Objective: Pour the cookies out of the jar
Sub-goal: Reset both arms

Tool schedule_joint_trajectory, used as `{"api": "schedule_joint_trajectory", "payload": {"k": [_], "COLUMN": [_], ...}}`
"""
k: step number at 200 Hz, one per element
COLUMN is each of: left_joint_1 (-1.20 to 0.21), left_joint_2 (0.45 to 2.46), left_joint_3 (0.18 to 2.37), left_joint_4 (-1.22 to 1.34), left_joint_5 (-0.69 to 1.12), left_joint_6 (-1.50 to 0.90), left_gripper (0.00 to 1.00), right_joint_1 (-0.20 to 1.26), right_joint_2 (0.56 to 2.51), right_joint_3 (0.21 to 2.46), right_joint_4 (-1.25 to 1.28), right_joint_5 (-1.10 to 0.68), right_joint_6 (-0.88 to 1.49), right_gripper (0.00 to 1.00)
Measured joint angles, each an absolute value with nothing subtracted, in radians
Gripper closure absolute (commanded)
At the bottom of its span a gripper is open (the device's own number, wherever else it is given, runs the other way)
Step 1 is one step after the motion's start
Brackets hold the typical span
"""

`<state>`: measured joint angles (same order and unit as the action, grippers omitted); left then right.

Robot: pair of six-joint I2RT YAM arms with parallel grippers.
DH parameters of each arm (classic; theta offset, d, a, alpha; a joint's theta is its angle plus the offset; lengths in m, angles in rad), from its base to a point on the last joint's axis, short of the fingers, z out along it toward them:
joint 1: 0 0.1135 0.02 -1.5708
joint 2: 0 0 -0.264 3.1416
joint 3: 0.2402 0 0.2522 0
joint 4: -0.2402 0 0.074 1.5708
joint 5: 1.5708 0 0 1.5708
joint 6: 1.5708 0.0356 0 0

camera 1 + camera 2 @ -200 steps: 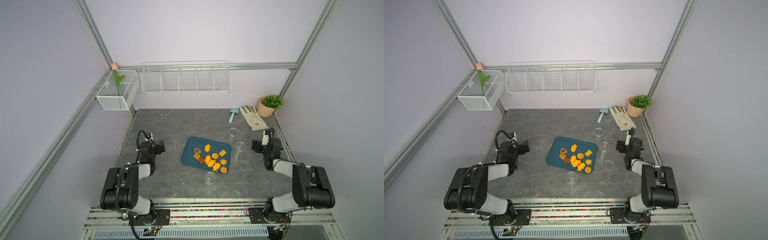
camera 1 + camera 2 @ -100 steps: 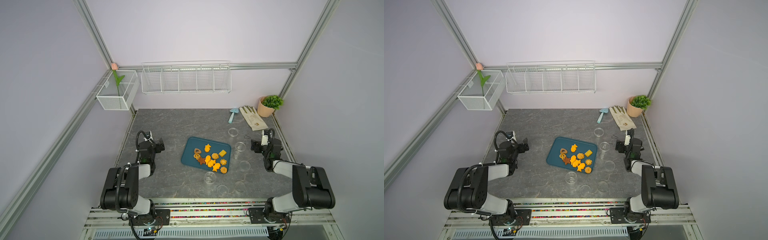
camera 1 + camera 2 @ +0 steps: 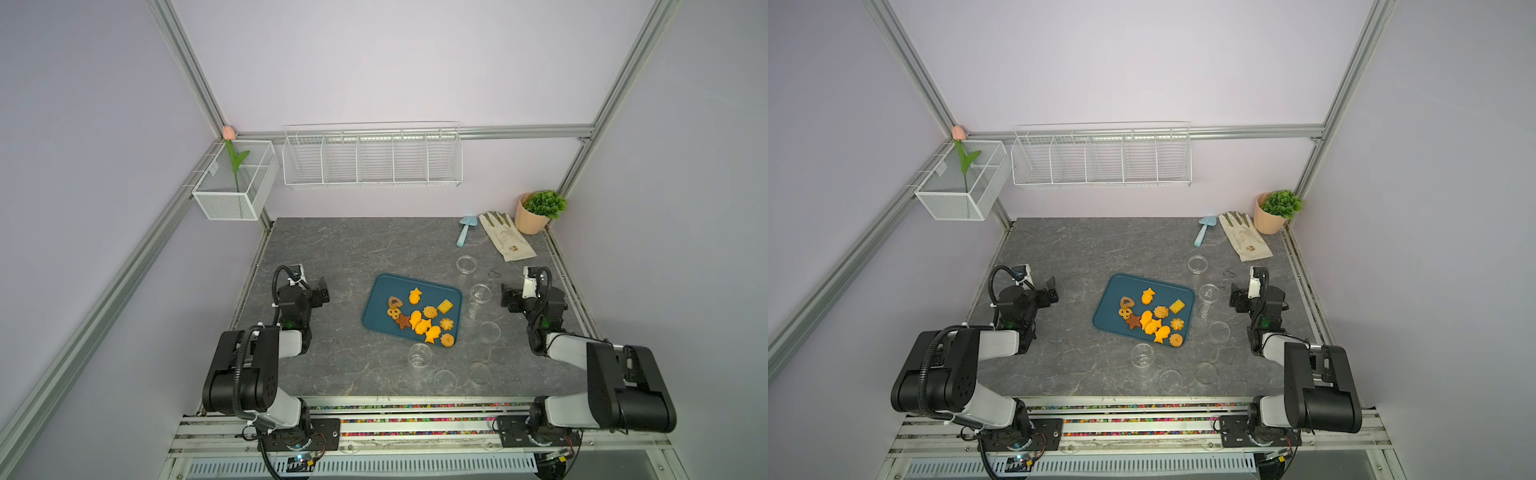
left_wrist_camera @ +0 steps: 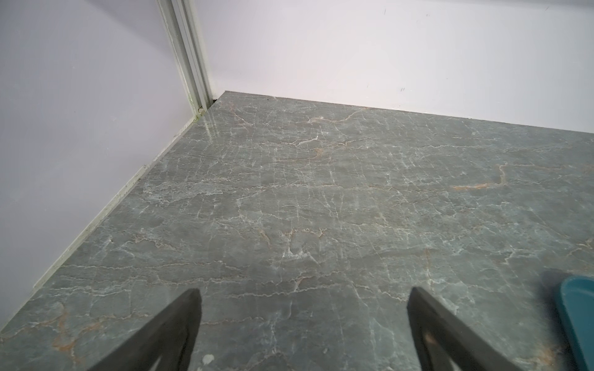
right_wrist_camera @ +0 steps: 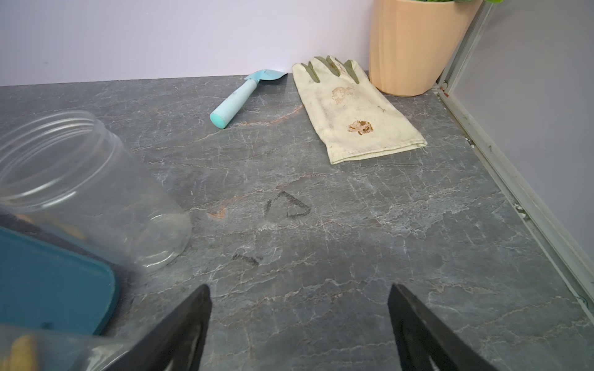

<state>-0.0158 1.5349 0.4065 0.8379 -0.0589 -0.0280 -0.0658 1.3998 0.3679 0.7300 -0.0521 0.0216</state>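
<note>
Jaws of the right gripper point(image 5: 299, 290) stand apart with nothing between them, only bare tabletop point(image 5: 321, 241) ahead. Just beyond it, at about 9 o'clock in a top view, a clear jar point(image 3: 481, 294) stands upright, mouth up and empty, beside the right edge of the teal tray point(image 3: 376, 309). Farther out at 9 o'clock, the cookies point(image 3: 422, 319) lie loose on that tray, clustered toward its 4 o'clock corner. The left gripper point(image 4: 302, 297) is likewise spread and empty, with the tray well apart at its 3 o'clock. A second clear jar point(image 3: 419, 356), seemingly empty, stands just off the tray's 6 o'clock edge. The pouring looks finished; if the upright jar were wanted again, the right arm is nearer.
</note>
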Motion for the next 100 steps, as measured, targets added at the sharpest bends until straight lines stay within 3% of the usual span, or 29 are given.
{"api": "schedule_joint_trajectory", "payload": {"k": [100], "left_joint_1": [-0.016], "left_joint_2": [1.536], "left_joint_3": [0.406], "left_joint_4": [0.843], "left_joint_5": [-0.059], "left_joint_6": [-0.028], "left_gripper": [0.01], "right_joint_1": [-0.064], "right_joint_2": [1.408], "right_joint_3": [0.304], "right_joint_4": [0.893], "right_joint_5": [-0.132], "right_joint_6": [-0.014], "right_gripper": [0.12]}}
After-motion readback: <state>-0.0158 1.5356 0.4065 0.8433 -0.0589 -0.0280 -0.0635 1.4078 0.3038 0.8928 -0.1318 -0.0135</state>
